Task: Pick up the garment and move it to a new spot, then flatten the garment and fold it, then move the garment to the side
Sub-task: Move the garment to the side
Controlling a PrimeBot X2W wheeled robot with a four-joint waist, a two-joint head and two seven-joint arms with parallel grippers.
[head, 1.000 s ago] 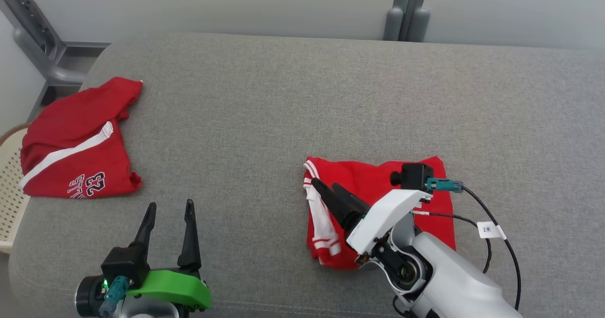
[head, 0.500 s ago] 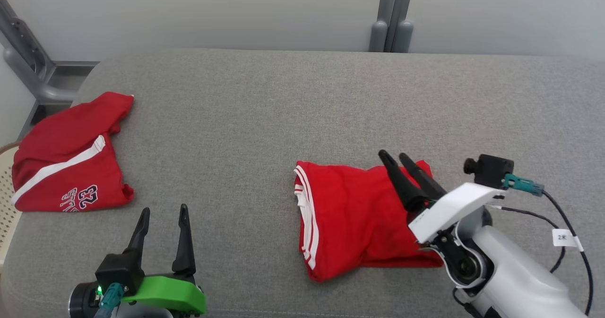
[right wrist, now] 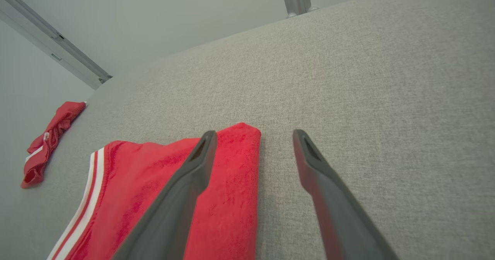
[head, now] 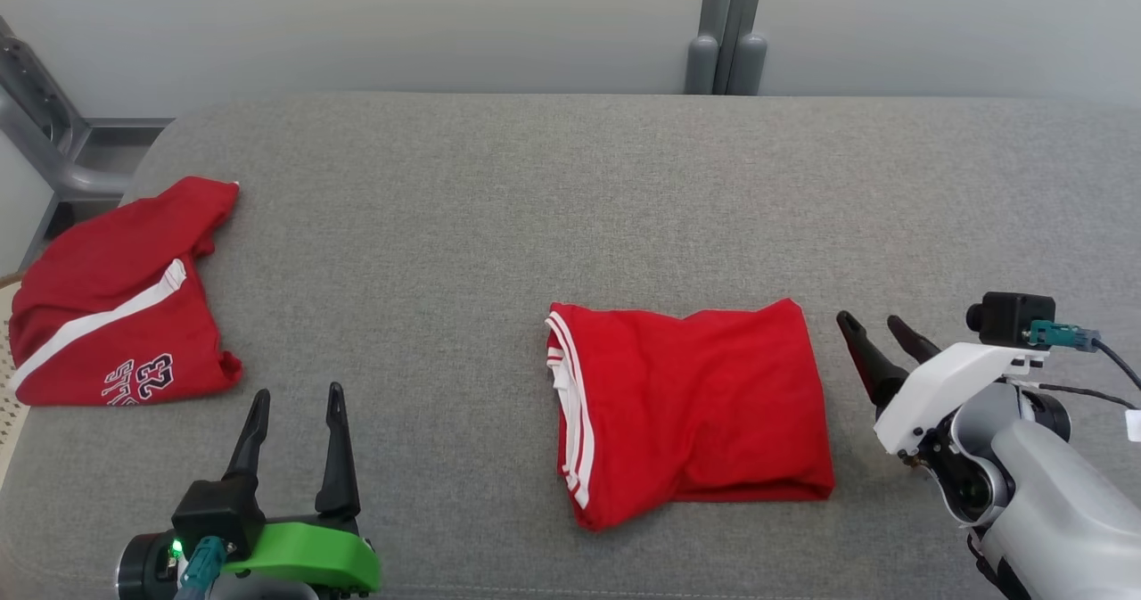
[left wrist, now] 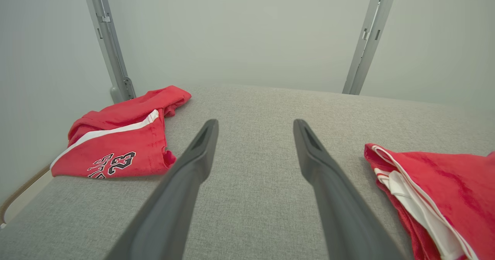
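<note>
Red and folded, the garment (head: 691, 408) lies mid-surface (head: 499, 226); a second garment (head: 111, 310) sits at nine o'clock, well apart. The right tool (head: 867, 319), just beside the garment at three o'clock, and the left tool (head: 299, 392) gape wide, empty.

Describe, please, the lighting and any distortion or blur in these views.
Head view: soft even light, no glare, folded garment sharp, faint shadow under its near edge. Left wrist view: frame posts lean apart, wide-angle. Right wrist view: cushion weave crisp.
</note>
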